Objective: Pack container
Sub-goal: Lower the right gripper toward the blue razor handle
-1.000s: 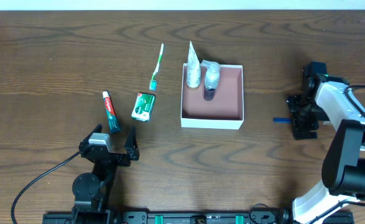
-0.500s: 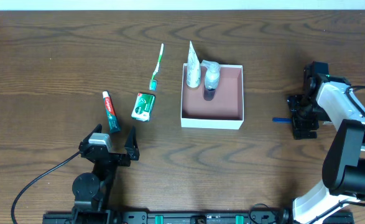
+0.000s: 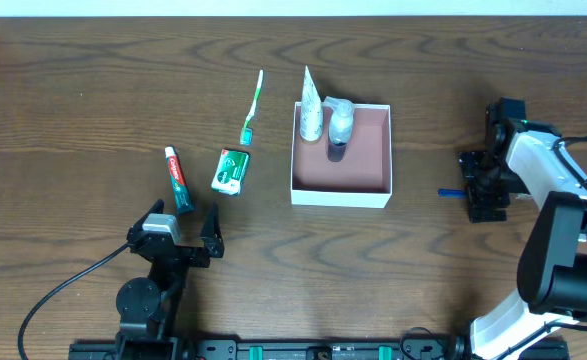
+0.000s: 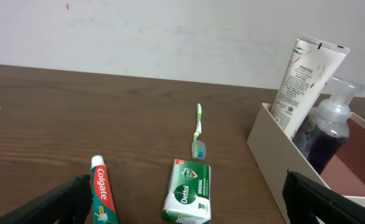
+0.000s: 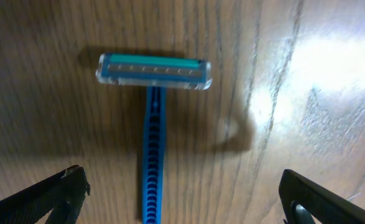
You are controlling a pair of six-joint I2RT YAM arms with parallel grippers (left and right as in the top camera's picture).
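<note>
Right gripper (image 5: 183, 198) spread wide over blue razor (image 5: 152, 124), right edge. Left gripper (image 3: 176, 228) stood wide, front edge. Container (image 3: 340, 195) held Pantene tube (image 3: 311, 110), pump bottle (image 3: 339, 130).

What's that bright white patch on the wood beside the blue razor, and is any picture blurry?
Right wrist view: the patch is light glaring off the glossy table; the razor looks sharp, with faint soft shadows beside it. Left wrist view: evenly lit, the toothpaste label is readable. Overhead view: even light, no strong glare.
</note>
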